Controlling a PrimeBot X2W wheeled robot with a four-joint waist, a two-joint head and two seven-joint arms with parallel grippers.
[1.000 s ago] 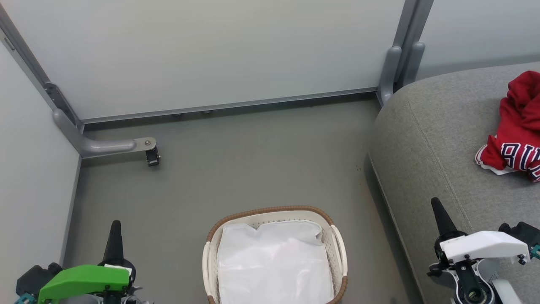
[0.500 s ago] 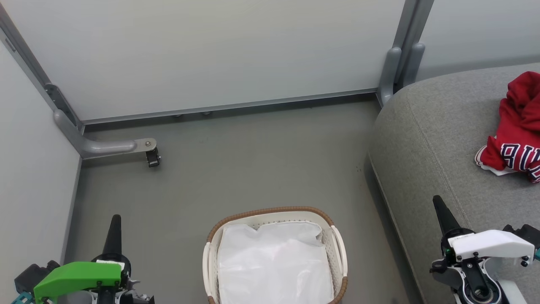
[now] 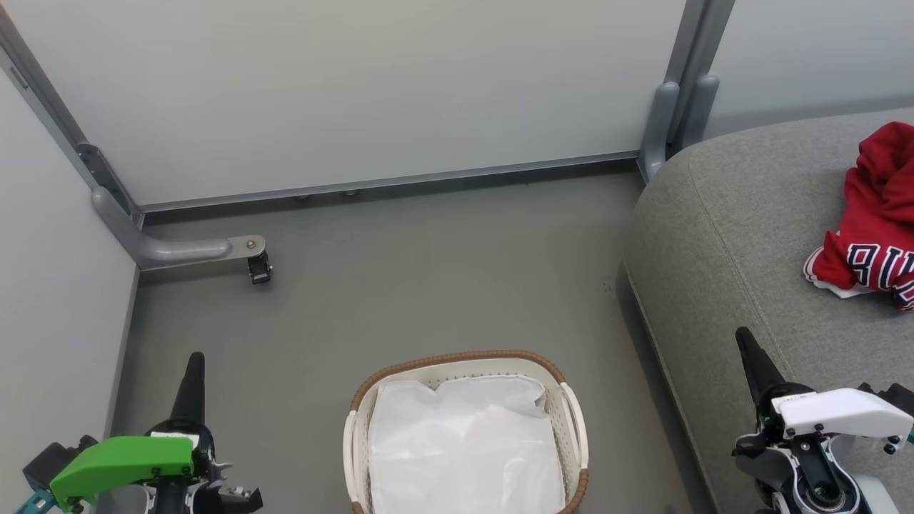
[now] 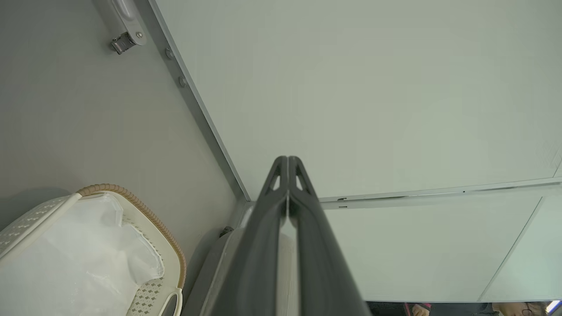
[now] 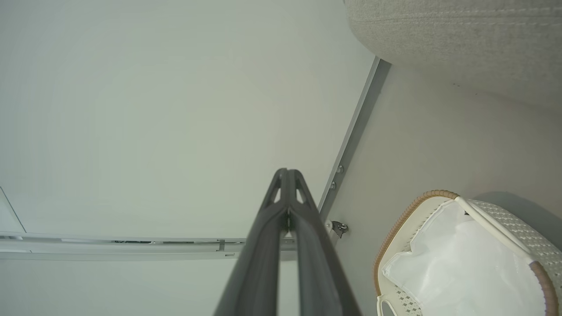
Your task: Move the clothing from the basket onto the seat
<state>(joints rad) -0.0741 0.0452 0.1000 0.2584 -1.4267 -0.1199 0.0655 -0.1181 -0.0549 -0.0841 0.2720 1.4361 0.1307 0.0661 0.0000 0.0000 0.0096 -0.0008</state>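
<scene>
The one text that can be read is on the clothing (image 3: 875,207), the red jersey crumpled at the far right on the seat (image 3: 728,235). Across its near fold run large white block letters edged in a dark outline, tilted slightly down to the right. A "B" reads clearly, with a "U" just beside it. A third letter follows, but the right edge of the head view cuts it, so it cannot be made out. The lettering sits low on the heap, just above a strip of white trim.
</scene>
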